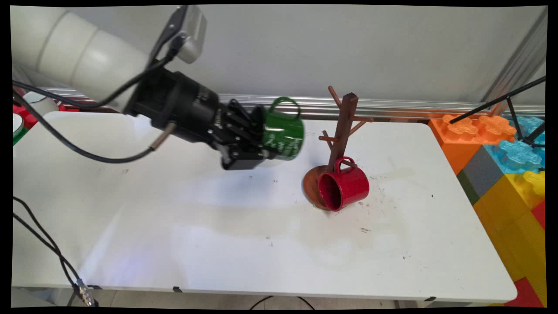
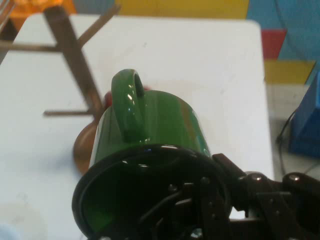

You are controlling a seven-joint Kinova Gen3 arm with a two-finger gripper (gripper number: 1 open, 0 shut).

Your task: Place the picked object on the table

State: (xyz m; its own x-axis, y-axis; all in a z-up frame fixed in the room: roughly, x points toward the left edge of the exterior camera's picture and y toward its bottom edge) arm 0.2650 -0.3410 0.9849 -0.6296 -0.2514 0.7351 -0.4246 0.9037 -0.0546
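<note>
White table (image 1: 174, 244) spreads below a grey wall. Above it the gripper (image 1: 257, 144) is clamped on a green mug's (image 1: 283, 135) rim, mug sideways, handle up, left of the wooden mug tree (image 1: 344, 126) bearing a red mug (image 1: 344, 187).

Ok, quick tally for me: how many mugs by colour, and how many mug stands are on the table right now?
Green mugs: 1, the green mug held on its side in the gripper, above the table.
Red mugs: 1, the red mug hanging on the stand's lowest peg.
Mug stands: 1, the brown wooden mug stand.
Total: 3 things.
</note>
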